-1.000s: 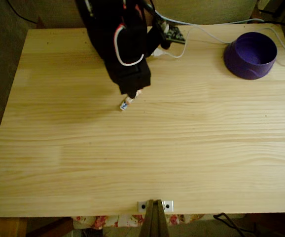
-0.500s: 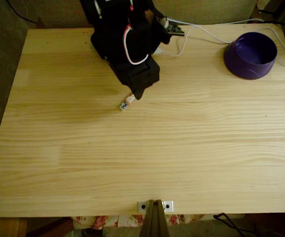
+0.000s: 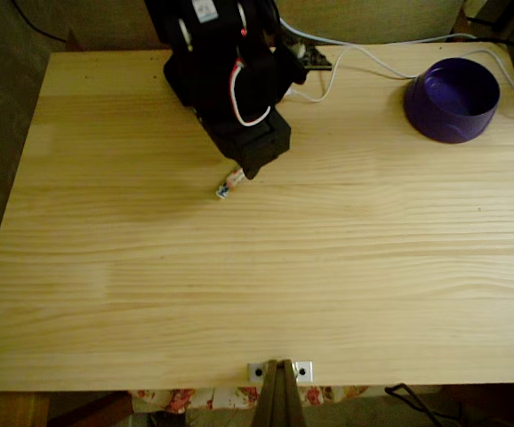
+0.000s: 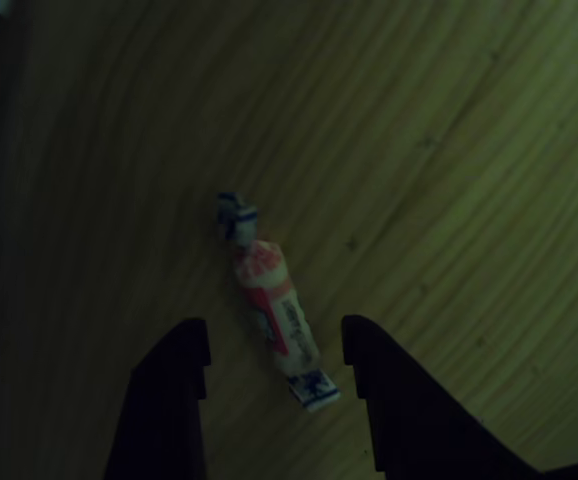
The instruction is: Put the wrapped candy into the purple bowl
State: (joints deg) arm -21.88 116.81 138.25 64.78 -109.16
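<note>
**Candy under the arm, bowl at the far right corner**

In the fixed view the wrapped candy [image 3: 228, 185] lies on the table [image 3: 257, 285], left of centre toward the far edge, partly under the gripper [image 3: 250, 172]. The purple bowl [image 3: 453, 100] stands well apart at the far right corner. A cable [image 3: 364, 55] runs along the far edge between arm and bowl. In the other view the candy [image 4: 274, 305] lies between the spread fingers [image 4: 174, 370], apparently touching neither.
</note>
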